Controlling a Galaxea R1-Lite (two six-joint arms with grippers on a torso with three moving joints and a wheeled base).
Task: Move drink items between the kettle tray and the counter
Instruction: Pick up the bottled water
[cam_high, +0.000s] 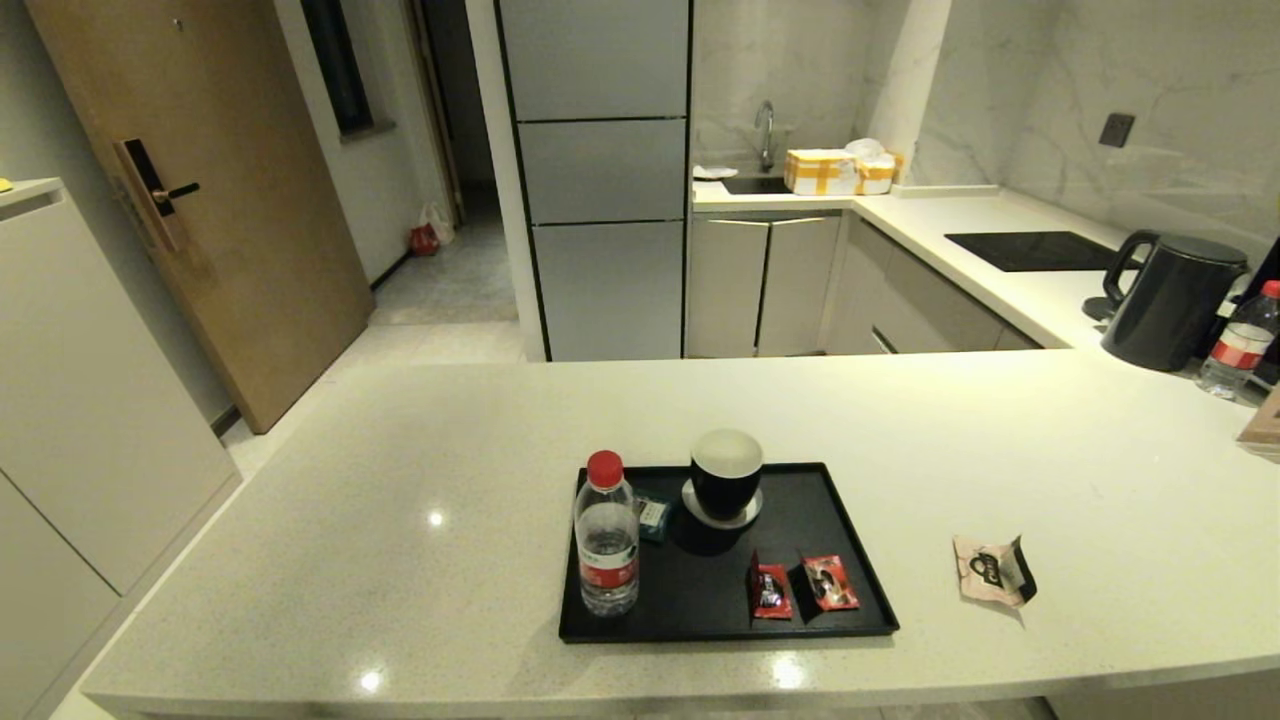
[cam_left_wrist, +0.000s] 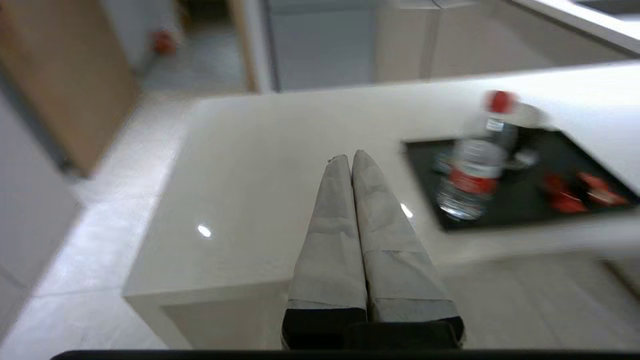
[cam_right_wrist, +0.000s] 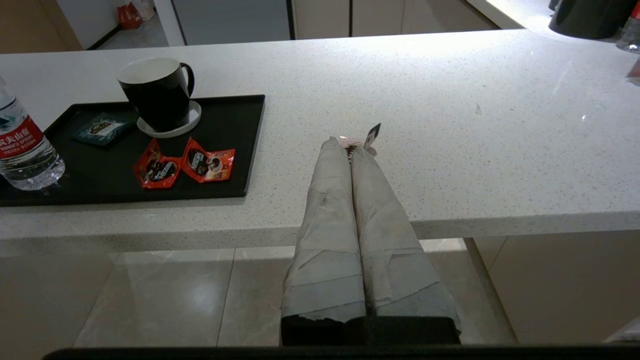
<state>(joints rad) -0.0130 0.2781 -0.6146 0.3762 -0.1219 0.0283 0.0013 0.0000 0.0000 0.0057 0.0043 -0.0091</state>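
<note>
1. Both hands, left hand (cam_left_wrist: 350, 159) and right hand (cam_right_wrist: 349, 146), hang clenched and empty before the counter (cam_high: 400, 560).
2. Right of the kettle tray (cam_high: 860, 590), the beige sachet (cam_high: 992, 570) probably needs a low pinch.
3. On the tray, the water bottle (cam_high: 606, 545) shows Chinese characters; the red sachets (cam_right_wrist: 182, 164) seem to read Nescafé.

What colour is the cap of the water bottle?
Red cap; head view shows it best.

counter (cam_high: 400, 520) | on it: kettle tray (cam_high: 860, 600), beige sachet (cam_high: 992, 570), kettle (cam_high: 1172, 300)
</note>
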